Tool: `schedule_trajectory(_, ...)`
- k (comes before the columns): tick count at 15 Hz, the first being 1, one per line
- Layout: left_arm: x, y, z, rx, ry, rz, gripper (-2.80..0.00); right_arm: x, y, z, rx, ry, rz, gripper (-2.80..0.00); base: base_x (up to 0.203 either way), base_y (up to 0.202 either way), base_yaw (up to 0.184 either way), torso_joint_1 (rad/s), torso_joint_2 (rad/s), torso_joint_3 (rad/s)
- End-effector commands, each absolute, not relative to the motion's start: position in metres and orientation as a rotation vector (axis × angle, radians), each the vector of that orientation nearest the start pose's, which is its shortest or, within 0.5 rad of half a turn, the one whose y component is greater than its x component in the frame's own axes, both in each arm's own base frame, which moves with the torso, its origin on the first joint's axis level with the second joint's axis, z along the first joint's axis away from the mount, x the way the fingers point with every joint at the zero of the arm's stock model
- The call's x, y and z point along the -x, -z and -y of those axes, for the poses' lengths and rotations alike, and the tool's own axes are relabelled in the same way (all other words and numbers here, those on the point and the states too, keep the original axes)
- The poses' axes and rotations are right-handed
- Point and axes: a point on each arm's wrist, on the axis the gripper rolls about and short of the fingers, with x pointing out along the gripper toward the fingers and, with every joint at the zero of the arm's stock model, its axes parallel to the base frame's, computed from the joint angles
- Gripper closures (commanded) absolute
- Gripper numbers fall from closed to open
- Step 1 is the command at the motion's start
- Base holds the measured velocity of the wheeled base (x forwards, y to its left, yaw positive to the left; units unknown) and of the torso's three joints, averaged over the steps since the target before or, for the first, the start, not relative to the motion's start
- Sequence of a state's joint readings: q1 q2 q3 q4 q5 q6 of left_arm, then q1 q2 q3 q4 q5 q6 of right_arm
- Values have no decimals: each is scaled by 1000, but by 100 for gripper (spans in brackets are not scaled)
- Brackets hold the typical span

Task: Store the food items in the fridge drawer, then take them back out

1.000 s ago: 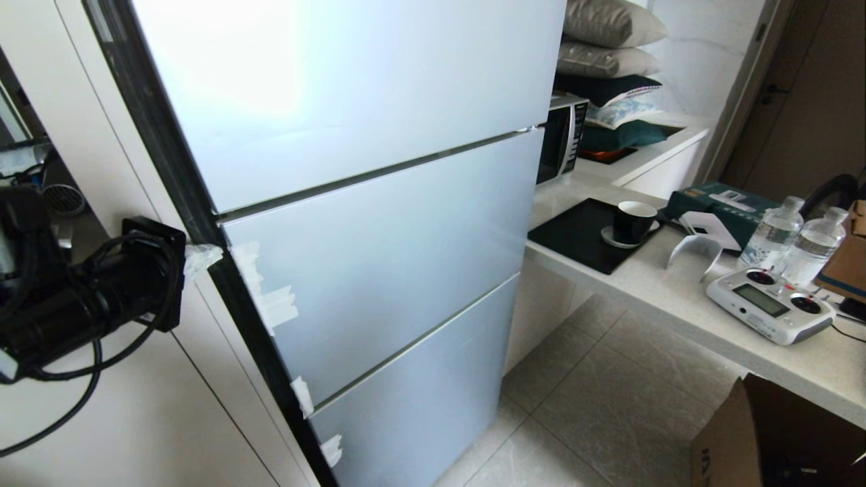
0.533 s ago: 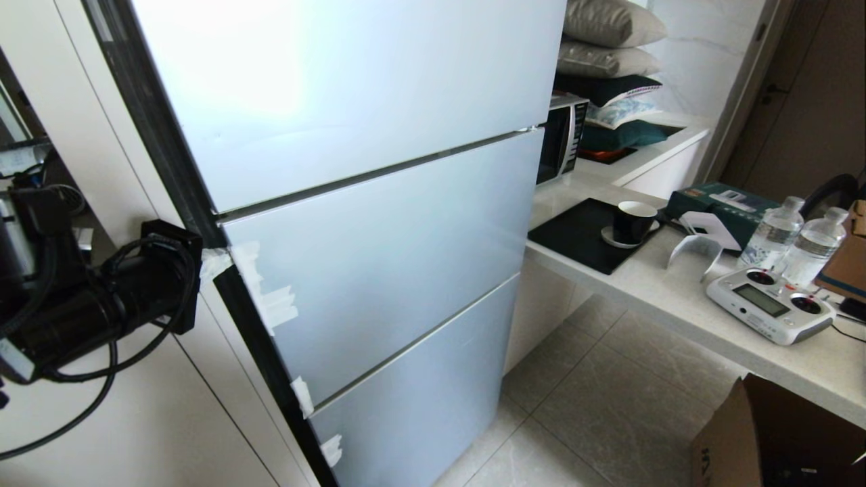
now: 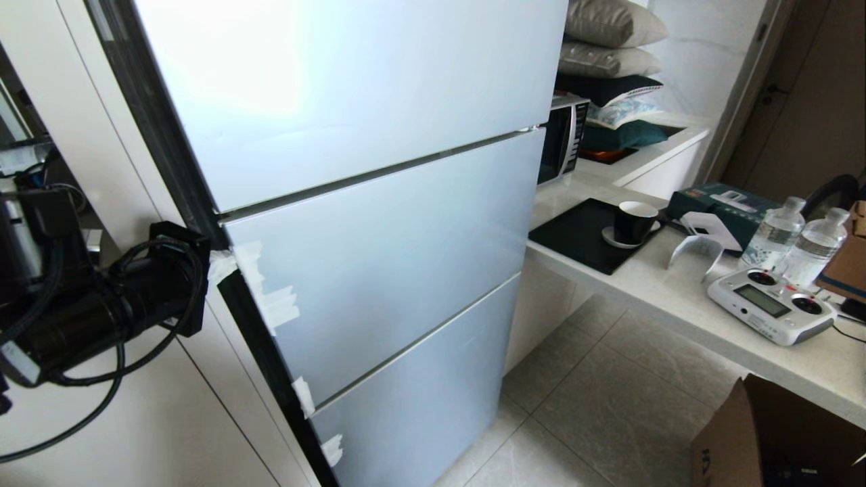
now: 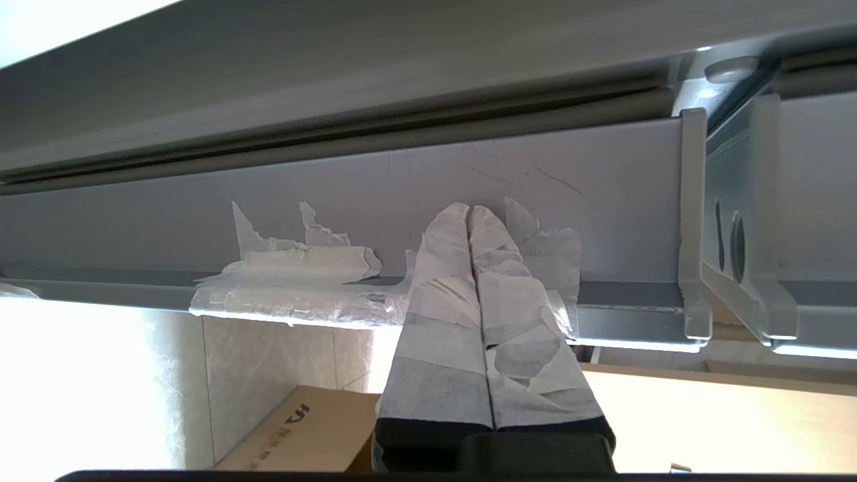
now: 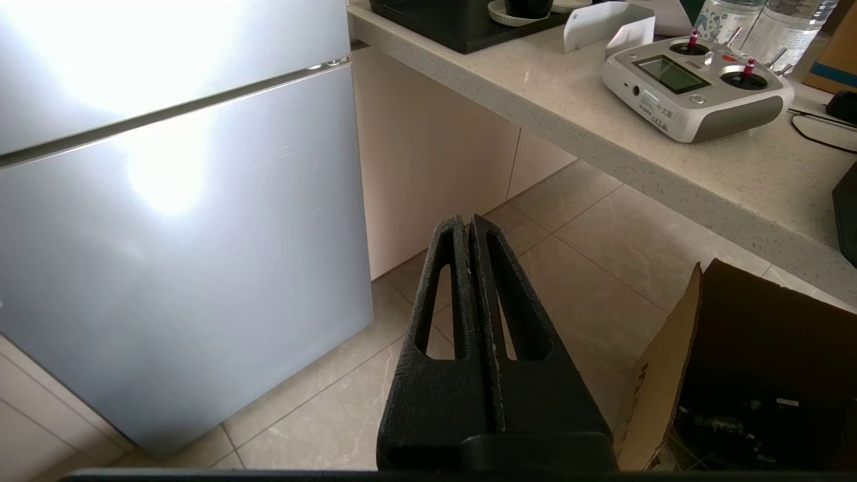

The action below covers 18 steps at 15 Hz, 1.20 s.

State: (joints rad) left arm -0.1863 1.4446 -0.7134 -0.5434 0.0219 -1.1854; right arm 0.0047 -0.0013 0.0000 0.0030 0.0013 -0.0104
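Observation:
The fridge (image 3: 379, 223) stands closed, showing three pale blue-grey door fronts. The food items and the fridge drawer are out of view. My left gripper (image 3: 220, 262), its fingers wrapped in white tape, is shut and empty. Its tips press against the left side edge of the middle door (image 4: 589, 194), beside torn tape scraps (image 4: 294, 274); in the left wrist view the left gripper (image 4: 471, 213) has both fingers together. My right gripper (image 5: 467, 224) is shut with nothing in it. It hangs over the floor tiles near the fridge's lower right corner.
A white counter (image 3: 676, 297) runs along the right with a black tray (image 3: 582, 237), a cup (image 3: 632, 222), a remote controller (image 3: 768, 304) and two water bottles (image 3: 795, 243). A microwave (image 3: 561, 135) stands beside the fridge. An open cardboard box (image 3: 758, 439) sits on the floor.
My left arm has swung right towards the fridge, bringing its taped tips up to the side edge of the middle door. The right arm has not moved.

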Motion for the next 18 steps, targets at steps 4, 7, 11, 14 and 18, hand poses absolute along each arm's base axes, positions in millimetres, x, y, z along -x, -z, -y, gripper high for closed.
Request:
schedule_trajectory(4,-232,-221,56,1160,67,-264,0,23,-75,0,11,-6,-3,0,0,0,0,0,0,0)
schedule_trajectory(7,-228,-221,62,1152,63,-259,0,23,-75,0,11,-6,-3,0,0,0,0,0,0,0)
schedule_trajectory(11,-221,-216,61,1147,54,-274,0,23,-75,0,11,-6,-3,0,0,0,0,0,0,0)
schedule_trajectory(14,-213,-210,61,1135,51,-298,0,23,-75,0,11,-6,-3,0,0,0,0,0,0,0)
schedule_trajectory(18,-202,-211,73,1124,114,-330,0,23,-75,0,11,-6,-3,0,0,0,0,0,0,0)
